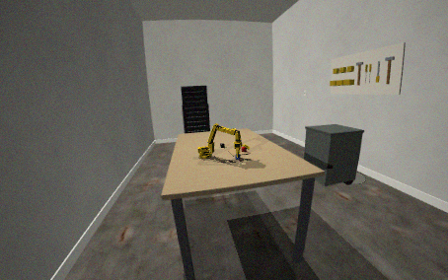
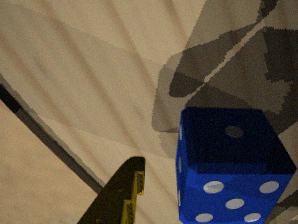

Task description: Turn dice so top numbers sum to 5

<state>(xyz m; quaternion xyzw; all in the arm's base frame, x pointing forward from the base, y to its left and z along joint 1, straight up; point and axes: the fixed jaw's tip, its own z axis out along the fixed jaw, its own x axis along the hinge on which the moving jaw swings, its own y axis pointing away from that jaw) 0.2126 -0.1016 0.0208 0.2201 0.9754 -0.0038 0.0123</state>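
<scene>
A blue die (image 2: 233,176) lies flat on the pale surface in the wrist view, with five pips on top and one pip on a shaded side. One dark and yellow jaw (image 2: 123,196) of my gripper (image 1: 238,154) shows to the left of the die, apart from it; the other jaw is out of view. The gripper is partly open and holds nothing. It points down, close above the blue die. In the exterior view a red die (image 1: 244,148) lies just right of the gripper and a small dark thing (image 1: 223,145) lies to its left. A dark line (image 2: 47,136) crosses the surface to the left of the jaw.
The arm's base (image 1: 203,152) stands on the wooden table (image 1: 207,182), left of the dice. A grey cabinet (image 1: 336,150) stands on the floor to the right of the table. A tool board (image 1: 367,71) hangs on the right wall.
</scene>
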